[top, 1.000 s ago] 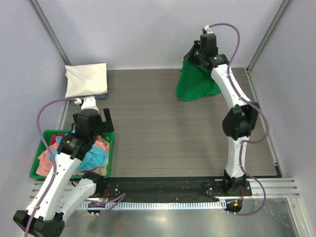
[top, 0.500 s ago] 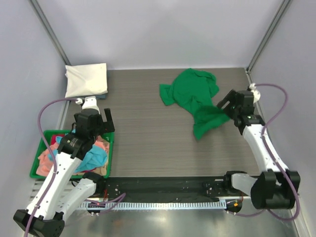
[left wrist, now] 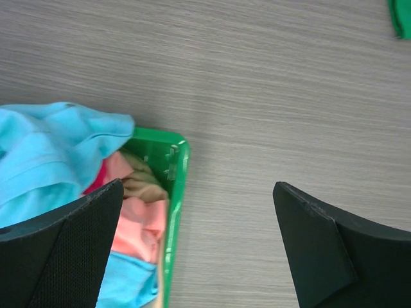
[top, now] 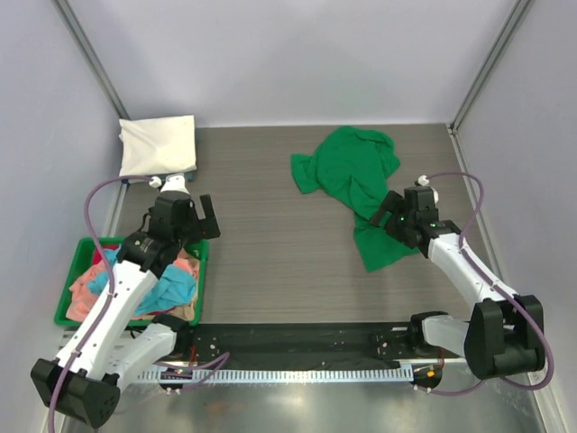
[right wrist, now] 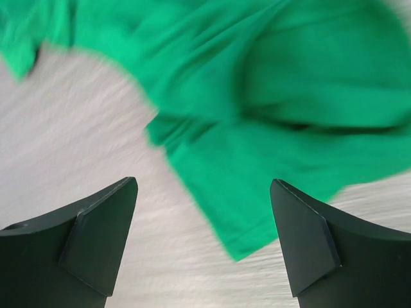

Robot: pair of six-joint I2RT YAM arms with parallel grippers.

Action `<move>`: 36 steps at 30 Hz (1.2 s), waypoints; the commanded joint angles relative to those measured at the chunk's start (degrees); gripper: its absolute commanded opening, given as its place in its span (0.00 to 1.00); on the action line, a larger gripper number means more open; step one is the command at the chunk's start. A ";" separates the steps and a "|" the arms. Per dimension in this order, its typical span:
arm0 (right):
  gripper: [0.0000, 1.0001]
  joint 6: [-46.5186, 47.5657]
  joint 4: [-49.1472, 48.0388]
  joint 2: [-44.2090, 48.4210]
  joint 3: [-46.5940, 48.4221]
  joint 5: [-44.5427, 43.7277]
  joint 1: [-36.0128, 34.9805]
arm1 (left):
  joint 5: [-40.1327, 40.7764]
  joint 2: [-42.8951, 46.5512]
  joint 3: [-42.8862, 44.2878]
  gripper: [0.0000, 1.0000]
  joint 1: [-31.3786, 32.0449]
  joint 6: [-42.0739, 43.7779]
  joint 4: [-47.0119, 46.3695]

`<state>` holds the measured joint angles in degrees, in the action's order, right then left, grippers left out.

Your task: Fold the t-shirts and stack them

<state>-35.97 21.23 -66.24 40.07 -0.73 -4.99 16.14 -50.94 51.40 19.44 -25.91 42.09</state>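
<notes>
A plain bright green cotton t-shirt (top: 350, 176) lies crumpled and unfolded on the grey wood-grain table (top: 270, 225), toward the far right; one end of it trails down toward the near edge; the right pincer (top: 390, 219) hangs over that trailing part with its fingers spread wide and nothing between them, and the blurred right wrist view shows green cloth (right wrist: 270, 96) beneath the gap; whether a finger touches the cloth I cannot tell. A cream-white shirt (top: 158, 146), folded to a rectangle, rests at the far left corner of the table. The left pincer (top: 196, 216) is released too, empty, above the right rim of a rigid green plastic bin (top: 61, 316) at the near left; inside the bin a light blue shirt (left wrist: 45, 160) and a salmon-pink shirt (left wrist: 138, 221) lie heaped together.
</notes>
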 commanded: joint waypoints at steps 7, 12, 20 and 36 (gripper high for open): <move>0.89 0.28 -2.34 -1.97 3.08 -2.61 -10.74 | -7.86 -21.54 7.30 1.00 6.75 -11.00 -20.01; 0.89 2.21 -1.37 2.24 1.41 -0.06 -10.83 | -9.46 -45.61 23.42 1.00 6.75 -11.53 -28.02; 0.89 3.36 2.58 12.35 -2.11 7.76 -11.26 | -13.59 -79.46 59.31 1.00 6.31 -9.42 -28.64; 0.89 3.71 6.19 15.00 -4.04 5.76 -11.44 | -19.65 -106.73 89.23 0.73 4.20 -17.32 -19.94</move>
<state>-32.25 27.46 -51.24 35.86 7.29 -16.08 0.51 -155.74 140.75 23.94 -40.34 18.81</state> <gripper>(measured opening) 0.891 0.751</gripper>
